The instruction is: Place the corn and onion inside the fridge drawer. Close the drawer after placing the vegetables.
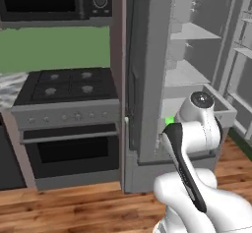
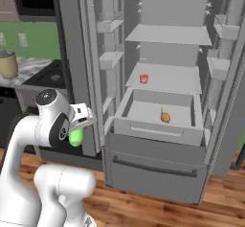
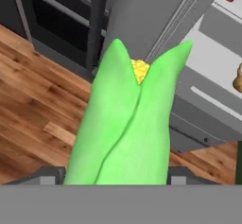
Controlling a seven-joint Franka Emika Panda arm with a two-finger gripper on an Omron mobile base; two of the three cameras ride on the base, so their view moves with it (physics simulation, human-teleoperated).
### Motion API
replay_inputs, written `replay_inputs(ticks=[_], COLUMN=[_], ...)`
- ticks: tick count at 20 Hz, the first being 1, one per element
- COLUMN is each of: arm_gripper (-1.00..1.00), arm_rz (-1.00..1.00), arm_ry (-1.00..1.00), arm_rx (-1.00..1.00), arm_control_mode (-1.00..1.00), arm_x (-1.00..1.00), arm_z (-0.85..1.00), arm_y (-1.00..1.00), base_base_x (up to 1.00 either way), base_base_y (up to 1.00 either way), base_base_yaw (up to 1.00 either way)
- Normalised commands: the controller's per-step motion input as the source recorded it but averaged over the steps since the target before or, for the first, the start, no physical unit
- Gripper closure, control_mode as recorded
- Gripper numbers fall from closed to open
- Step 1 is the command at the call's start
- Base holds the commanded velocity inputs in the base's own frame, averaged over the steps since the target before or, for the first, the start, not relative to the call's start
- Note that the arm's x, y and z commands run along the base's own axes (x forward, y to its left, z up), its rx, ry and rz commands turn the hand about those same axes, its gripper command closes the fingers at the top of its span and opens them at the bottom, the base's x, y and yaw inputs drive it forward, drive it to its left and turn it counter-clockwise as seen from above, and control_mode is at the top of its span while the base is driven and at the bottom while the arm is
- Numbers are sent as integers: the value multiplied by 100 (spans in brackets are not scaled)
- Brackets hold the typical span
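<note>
My gripper [image 2: 77,129] is shut on the corn [image 3: 127,124], a bright green husked cob with yellow kernels at its tip. In the right base view the corn [image 2: 75,138] hangs low, left of the fridge's open left door. A sliver of the corn [image 1: 169,120] peeks out beside the arm in the left base view. The fridge drawer [image 2: 155,132] stands pulled open, well to the right of the gripper. The small orange-brown onion [image 2: 165,117] lies on the drawer's floor. The onion [image 3: 238,79] also shows at the right edge of the hand view, above the drawer front [image 3: 210,100].
A small red cup [image 2: 143,78] sits on the shelf above the drawer. The fridge's open left door [image 2: 79,68] stands near the gripper. Below the drawer is a taller panel with a handle [image 2: 153,168]. A stove with oven [image 1: 69,114] is at left.
</note>
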Motion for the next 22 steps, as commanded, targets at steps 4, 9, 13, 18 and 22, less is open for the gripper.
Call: replay_inputs(ticks=[4,9,13,18,22], arm_gripper=[100,100,100,100,100], arm_rz=[0,0,0,0,0], arm_ry=[0,0,0,0,0], arm_rx=[0,0,0,0,0], arm_control_mode=[100,100,100,100,100], arm_x=[0,0,0,0,0], arm_z=[0,0,0,0,0], arm_y=[0,0,0,0,0], base_base_x=[1,40,61,71,60], base_base_y=[-100,-91,-57,-30,-13], base_base_yaw=[-2,3,14,18,21])
